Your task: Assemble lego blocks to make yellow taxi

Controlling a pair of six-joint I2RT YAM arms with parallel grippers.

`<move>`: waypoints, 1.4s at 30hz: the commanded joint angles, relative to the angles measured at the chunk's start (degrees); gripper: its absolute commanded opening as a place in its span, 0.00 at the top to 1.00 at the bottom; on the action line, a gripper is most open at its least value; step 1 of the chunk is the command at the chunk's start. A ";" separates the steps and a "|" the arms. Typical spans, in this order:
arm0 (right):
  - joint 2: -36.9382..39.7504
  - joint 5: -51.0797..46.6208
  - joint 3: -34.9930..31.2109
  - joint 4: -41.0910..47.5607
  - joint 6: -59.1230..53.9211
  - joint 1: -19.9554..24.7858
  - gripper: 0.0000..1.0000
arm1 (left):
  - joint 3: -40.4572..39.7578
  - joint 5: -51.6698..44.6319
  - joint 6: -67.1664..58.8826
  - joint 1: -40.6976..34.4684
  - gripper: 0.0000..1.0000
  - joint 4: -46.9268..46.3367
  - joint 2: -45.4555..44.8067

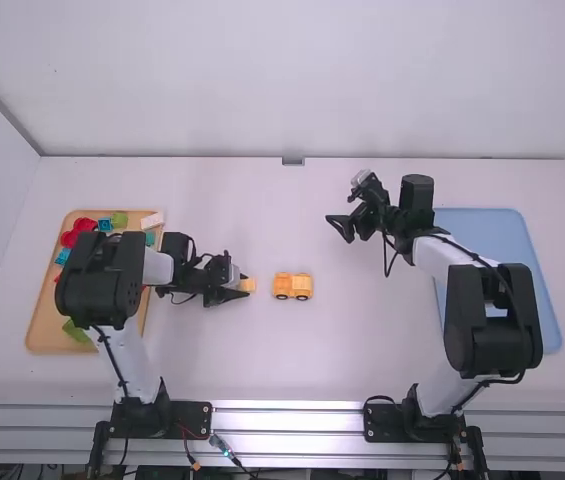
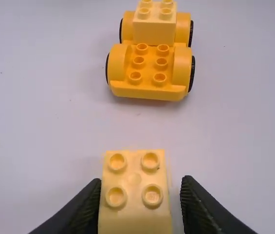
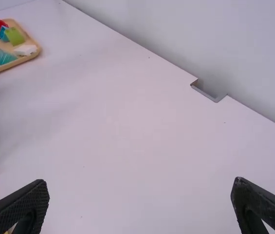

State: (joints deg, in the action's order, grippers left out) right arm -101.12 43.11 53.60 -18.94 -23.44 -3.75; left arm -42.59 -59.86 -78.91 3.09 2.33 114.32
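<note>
One yellow block (image 1: 248, 285) noted at your left gripper (image 1: 240, 287) in the high view, near the wheeled base (image 1: 293, 286). Left wrist view: fingers (image 2: 83, 207) spread astride the block, gap one side; you should centre, close squarely, then align over the free studs (image 2: 161, 64). Right wrist view: your right gripper (image 3: 139, 182) is wide apart, empty.

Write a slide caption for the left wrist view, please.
A yellow block between the fingers of the left pincer, near a wheeled base topped by another block.
</note>
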 commanded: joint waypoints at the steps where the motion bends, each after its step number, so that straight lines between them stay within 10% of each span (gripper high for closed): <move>1: 0.63 0.55 0.37 0.02 0.07 -0.04 0.01 | -0.09 -0.70 0.00 -0.52 0.64 -0.15 1.03; 19: 0.63 1.49 0.39 0.02 7.80 -0.04 0.01 | -4.96 -0.59 5.16 -0.26 0.68 -2.12 1.03; 42: 0.72 13.68 -5.35 19.61 -32.96 -8.79 0.01 | -15.78 -1.99 -11.87 -4.09 0.73 -26.73 -1.53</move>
State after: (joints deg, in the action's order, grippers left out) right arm -101.12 55.64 48.90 0.49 -50.68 -12.16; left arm -57.78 -59.61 -86.30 -0.16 -23.81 114.30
